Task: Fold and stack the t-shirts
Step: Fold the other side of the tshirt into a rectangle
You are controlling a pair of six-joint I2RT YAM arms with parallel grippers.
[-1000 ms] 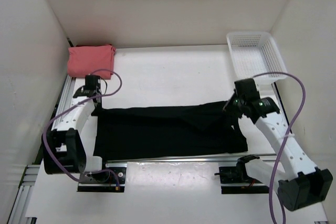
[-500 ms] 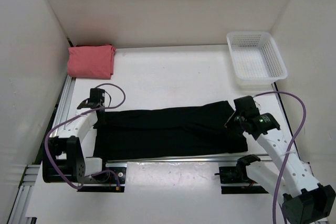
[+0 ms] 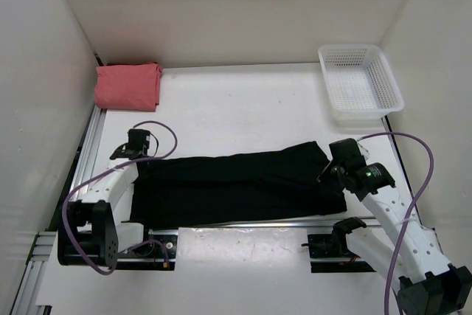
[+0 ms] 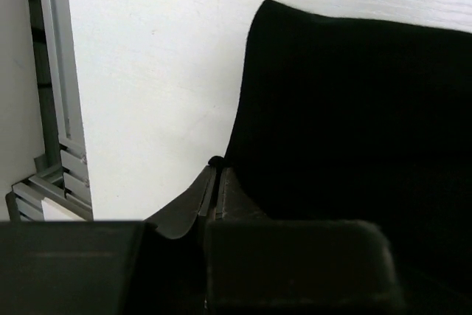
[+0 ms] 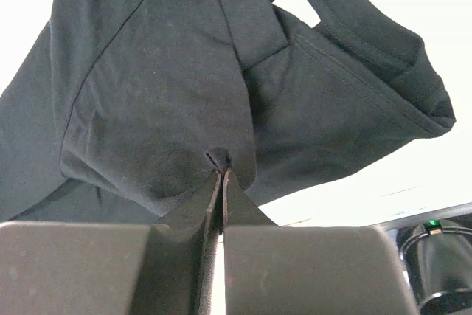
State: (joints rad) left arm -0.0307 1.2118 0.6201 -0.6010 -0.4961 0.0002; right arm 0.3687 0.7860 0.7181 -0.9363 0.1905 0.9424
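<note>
Black soft-cloth t-shirt (image 3: 236, 186) lies stretched across the near white table (image 3: 243, 108), left gripper (image 4: 214, 171) clamped tight on its left edge, right gripper (image 5: 219, 161) nipping its right end (salmon-pink folded shirt (image 3: 127, 85) waits far-left), so best lower both ends together, fold edge straight

On table (image 3: 243, 108), near part, the spread shirt (image 3: 236, 186) lies L-R btwn the arms; its near hem seems to reach the front rail (image 3: 251, 224). At its L end the left gripper (image 3: 137, 158), at R end the right gripper (image 3: 325, 175). Far-left corner: the folded shirt (image 3: 127, 85); far-right: the basket (image 3: 360, 82).
</note>
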